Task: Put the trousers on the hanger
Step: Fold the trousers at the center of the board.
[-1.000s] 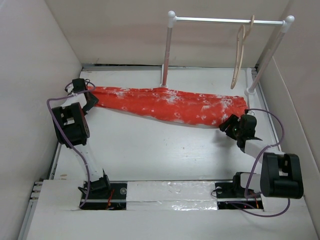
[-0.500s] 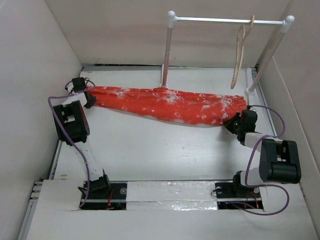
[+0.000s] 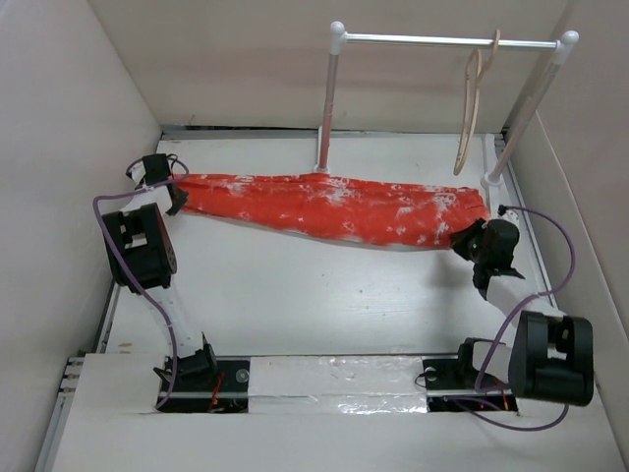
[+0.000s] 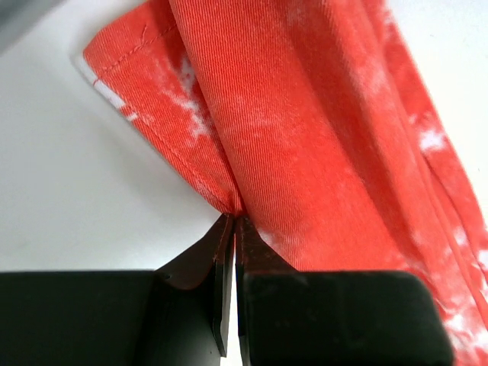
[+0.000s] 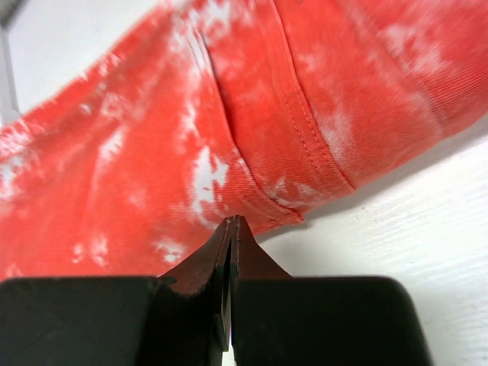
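Observation:
The red-orange trousers [image 3: 334, 208] with white blotches lie stretched flat across the far part of the table. My left gripper [image 3: 179, 193] is at their left end. In the left wrist view it [image 4: 232, 217] is shut, and a fold of the trousers [image 4: 305, 137] puckers into its tips. My right gripper [image 3: 462, 239] is at their right end. Seen from the right wrist, it [image 5: 231, 221] is shut on the lower hem of the trousers [image 5: 229, 130]. The pale wooden hanger [image 3: 472, 108] hangs by its hook from the rail, above the right end.
A white rail [image 3: 447, 41] on two posts [image 3: 327, 108] [image 3: 526, 113] stands at the back; the left post's foot touches the cloth's far edge. Pale walls [image 3: 88, 118] close in left, right and behind. Bare white tabletop [image 3: 314, 295] lies between the trousers and the arm bases.
Both grippers have gone from open to shut at the trousers' two ends. The right arm moved in toward the right end; the cloth has hardly shifted.

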